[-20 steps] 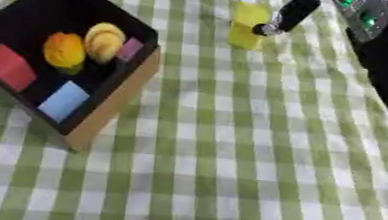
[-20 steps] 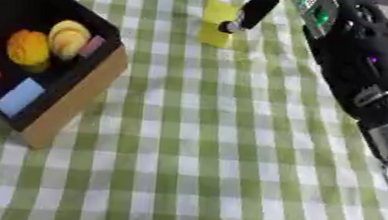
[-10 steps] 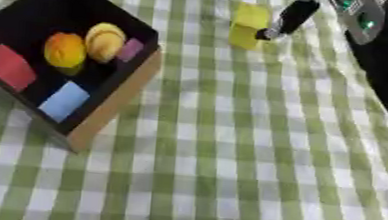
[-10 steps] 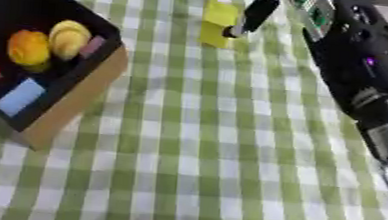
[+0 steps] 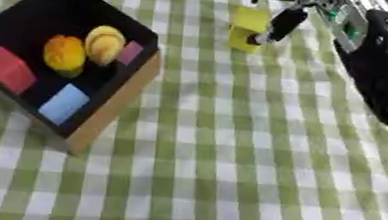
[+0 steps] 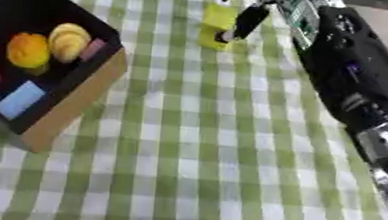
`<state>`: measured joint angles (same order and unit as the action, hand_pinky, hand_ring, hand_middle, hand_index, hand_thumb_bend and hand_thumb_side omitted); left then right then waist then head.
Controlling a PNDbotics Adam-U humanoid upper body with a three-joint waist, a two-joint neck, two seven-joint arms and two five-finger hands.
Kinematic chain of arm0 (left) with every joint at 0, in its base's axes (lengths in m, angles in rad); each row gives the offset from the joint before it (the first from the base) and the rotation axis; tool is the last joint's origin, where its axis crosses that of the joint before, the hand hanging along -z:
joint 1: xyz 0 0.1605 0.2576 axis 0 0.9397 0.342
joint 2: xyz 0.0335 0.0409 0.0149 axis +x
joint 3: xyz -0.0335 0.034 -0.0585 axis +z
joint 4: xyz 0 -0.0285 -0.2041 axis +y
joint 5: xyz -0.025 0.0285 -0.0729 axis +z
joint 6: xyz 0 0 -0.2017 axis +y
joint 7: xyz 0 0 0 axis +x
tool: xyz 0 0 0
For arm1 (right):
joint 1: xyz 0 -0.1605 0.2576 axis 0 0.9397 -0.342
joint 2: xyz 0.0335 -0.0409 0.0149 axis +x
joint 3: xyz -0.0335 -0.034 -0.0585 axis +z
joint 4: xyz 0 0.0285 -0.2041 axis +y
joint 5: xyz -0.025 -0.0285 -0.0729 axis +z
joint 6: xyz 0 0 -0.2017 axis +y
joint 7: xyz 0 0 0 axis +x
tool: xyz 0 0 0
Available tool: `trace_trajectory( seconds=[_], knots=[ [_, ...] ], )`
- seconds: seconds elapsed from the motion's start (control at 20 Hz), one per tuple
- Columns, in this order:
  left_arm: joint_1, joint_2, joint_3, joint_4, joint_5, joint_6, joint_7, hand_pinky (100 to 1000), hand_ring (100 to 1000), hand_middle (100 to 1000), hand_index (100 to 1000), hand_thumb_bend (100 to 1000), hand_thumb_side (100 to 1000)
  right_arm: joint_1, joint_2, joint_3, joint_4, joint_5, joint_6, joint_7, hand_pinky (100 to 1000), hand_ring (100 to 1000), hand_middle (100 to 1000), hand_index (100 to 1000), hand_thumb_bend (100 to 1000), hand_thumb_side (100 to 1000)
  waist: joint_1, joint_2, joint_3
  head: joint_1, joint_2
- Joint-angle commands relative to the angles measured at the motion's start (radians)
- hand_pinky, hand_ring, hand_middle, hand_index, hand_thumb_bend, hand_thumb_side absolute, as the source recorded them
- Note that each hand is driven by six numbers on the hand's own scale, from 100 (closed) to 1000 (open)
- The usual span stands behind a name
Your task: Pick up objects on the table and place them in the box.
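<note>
The right hand's (image 5: 276, 11) fingers (image 5: 279, 25) sit open against the yellow block (image 5: 247, 27) at the far edge of the tabletop (image 5: 229, 150). With contact only on its right side, the block may tip or slide before reaching the box (image 5: 115, 102) on the near left.

Even, fairly bright light overall, no glare. Both views soft and blurry; edges of things smeared. Checked surface (image 5: 229, 150) evenly lit, w/ only a faint shadow along the box (image 5: 114, 112) near wall. Box interior very dark, detail lost there. Right arm (image 6: 349, 80) reads as a black mass, few highlights. Yellow block (image 5: 247, 29) at far edge blurred, shape vague. Grid lines lie askew.
</note>
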<state>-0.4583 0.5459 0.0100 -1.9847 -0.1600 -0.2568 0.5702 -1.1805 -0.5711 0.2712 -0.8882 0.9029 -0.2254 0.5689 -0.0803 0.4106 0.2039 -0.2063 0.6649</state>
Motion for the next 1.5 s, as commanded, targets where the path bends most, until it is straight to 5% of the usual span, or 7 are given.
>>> trace_trajectory(
  seconds=[0.05,0.4,0.8,1.15,1.5],
  knots=[
    [-0.014,0.019,0.007,-0.015,0.004,0.0,-0.003,785,801,768,813,331,694,-0.026,-0.011,-0.008,0.01,0.023,-0.002,-0.009,905,949,809,959,457,406,0.005,-0.019,0.003,-0.005,-0.016],
    [-0.015,0.016,0.006,-0.015,0.006,0.0,-0.003,785,801,769,812,328,698,-0.026,0.001,-0.015,0.044,0.061,0.001,-0.027,902,945,803,948,458,408,0.004,-0.01,0.01,-0.008,-0.02],
    [-0.013,0.016,0.003,-0.015,0.006,0.002,-0.006,785,802,769,812,324,700,-0.03,0.003,-0.026,0.029,0.012,0.014,-0.038,881,913,679,858,293,370,0.006,-0.009,0.009,-0.006,-0.014],
    [-0.011,0.018,0.003,-0.015,0.006,0.004,-0.01,785,802,770,812,325,699,-0.038,-0.013,-0.024,-0.019,-0.029,0.058,-0.009,871,899,599,800,245,151,0.005,-0.016,0.004,-0.004,-0.01],
    [-0.009,0.02,0.004,-0.015,0.007,0.004,-0.01,785,802,770,812,325,698,-0.048,-0.027,-0.034,-0.122,-0.093,0.101,-0.019,843,845,542,763,120,124,0.005,-0.022,0.004,-0.002,-0.004]
  ],
)
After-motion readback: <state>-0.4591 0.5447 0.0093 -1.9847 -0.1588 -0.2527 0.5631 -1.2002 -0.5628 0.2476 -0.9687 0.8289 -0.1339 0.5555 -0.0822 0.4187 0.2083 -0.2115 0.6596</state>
